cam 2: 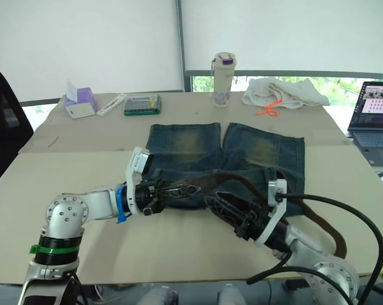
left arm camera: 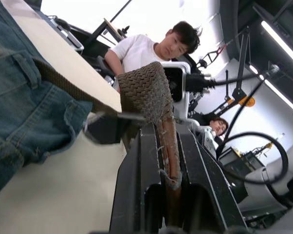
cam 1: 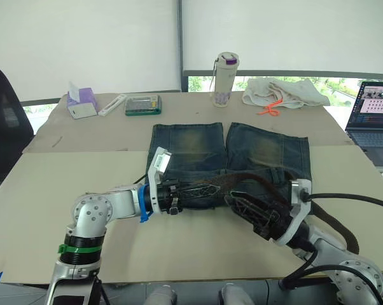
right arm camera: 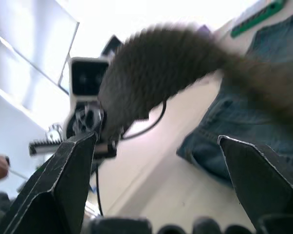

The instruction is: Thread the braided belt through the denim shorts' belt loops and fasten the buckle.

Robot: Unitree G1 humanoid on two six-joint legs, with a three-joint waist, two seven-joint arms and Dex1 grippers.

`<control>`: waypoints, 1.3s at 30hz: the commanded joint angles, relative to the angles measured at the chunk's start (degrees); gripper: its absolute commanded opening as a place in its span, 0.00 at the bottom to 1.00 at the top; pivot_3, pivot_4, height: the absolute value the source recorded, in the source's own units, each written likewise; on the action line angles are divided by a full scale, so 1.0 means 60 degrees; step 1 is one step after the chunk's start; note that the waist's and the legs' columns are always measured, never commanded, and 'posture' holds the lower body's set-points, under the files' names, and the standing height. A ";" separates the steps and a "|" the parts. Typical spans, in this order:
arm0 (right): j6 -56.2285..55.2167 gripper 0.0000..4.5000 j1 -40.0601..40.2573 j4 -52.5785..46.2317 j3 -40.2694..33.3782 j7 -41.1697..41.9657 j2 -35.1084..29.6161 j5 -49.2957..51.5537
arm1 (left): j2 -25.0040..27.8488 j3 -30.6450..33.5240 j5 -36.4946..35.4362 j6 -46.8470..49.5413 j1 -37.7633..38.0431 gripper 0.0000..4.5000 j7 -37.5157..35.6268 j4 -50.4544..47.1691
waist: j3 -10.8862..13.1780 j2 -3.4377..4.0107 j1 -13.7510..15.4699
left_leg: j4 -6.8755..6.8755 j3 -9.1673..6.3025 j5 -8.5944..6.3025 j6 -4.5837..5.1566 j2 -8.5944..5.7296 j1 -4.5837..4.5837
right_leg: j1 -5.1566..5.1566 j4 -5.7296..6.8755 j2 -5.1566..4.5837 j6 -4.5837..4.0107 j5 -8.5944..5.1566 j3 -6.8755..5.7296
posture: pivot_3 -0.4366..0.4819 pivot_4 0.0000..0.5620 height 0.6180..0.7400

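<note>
The denim shorts point(cam 1: 198, 149) lie flat mid-table, waistband toward me. The dark-brown braided belt point(cam 1: 255, 179) runs along the waistband, then trails off past my right arm point(cam 1: 336, 229). My left gripper point(cam 1: 194, 189) is at the waistband's left part, shut on the belt; its wrist view shows the woven strap point(left arm camera: 168, 146) clamped between the fingers and curling over them. My right gripper point(cam 1: 235, 201) hovers over the waistband's middle, open, with the belt point(right arm camera: 151, 73) arching just beyond its spread fingers. A belt loop point(left arm camera: 21, 73) shows on the waistband. The buckle is hidden.
At the table's far side stand a tissue box point(cam 1: 82, 101), a green case point(cam 1: 143, 105), a bottle point(cam 1: 226, 79) and a white cloth point(cam 1: 284, 92). A laptop point(cam 1: 375, 114) sits far right. Two people point(left arm camera: 151, 48) are beyond the table in the left wrist view.
</note>
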 commanded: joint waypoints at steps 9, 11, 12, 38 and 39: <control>-0.0808 0.87 -0.0168 -0.0239 0.0578 -0.0187 0.0119 0.0276 | 0.0210 0.0037 -0.0072 0.0211 -0.0154 0.00 -0.0521 0.0226 | -0.0001 0.0001 -0.0021 | -0.0005 0.0005 0.0000 0.0000 0.0005 -0.0001 | -0.0013 0.0001 0.0006 0.0003 -0.0003 0.0006 | 0.48 0.27 1.00; -0.0750 0.73 -0.0195 -0.0306 0.0857 -0.0128 0.0004 0.0100 | 0.0179 0.0052 -0.0085 0.0212 -0.0137 0.00 -0.0447 0.0236 | -0.0001 0.0001 -0.0018 | -0.0008 0.0008 0.0000 0.0000 0.0005 -0.0005 | -0.0028 0.0005 0.0007 0.0003 -0.0003 0.0019 | 0.48 0.27 1.00; -0.0727 0.66 -0.0197 -0.0321 0.0969 -0.0115 -0.0034 0.0025 | 0.0141 0.0075 -0.0106 0.0184 -0.0134 0.00 -0.0426 0.0241 | -0.0001 0.0001 -0.0017 | -0.0008 0.0009 0.0000 0.0000 0.0005 -0.0007 | -0.0031 0.0006 0.0007 0.0003 -0.0002 0.0022 | 0.48 0.27 1.00; -0.1288 0.00 -0.0222 -0.0119 0.0626 -0.0722 -0.0116 0.0918 | 0.0133 -0.0226 0.1046 -0.0679 0.0208 0.19 -0.0572 -0.0071 | -0.0001 0.0000 -0.0012 | -0.0017 0.0027 0.0000 0.0000 0.0011 -0.0015 | -0.0069 0.0014 0.0014 -0.0002 0.0001 0.0068 | 0.48 0.27 1.00; -0.1316 0.00 -0.0244 -0.0068 0.0538 -0.0891 -0.0110 0.0964 | 0.0205 -0.0321 0.1231 -0.0836 0.0266 0.25 -0.0771 -0.0179 | -0.0001 0.0000 -0.0011 | -0.0019 0.0029 0.0000 -0.0001 0.0011 -0.0014 | -0.0070 0.0014 0.0014 -0.0003 0.0002 0.0069 | 0.48 0.27 1.00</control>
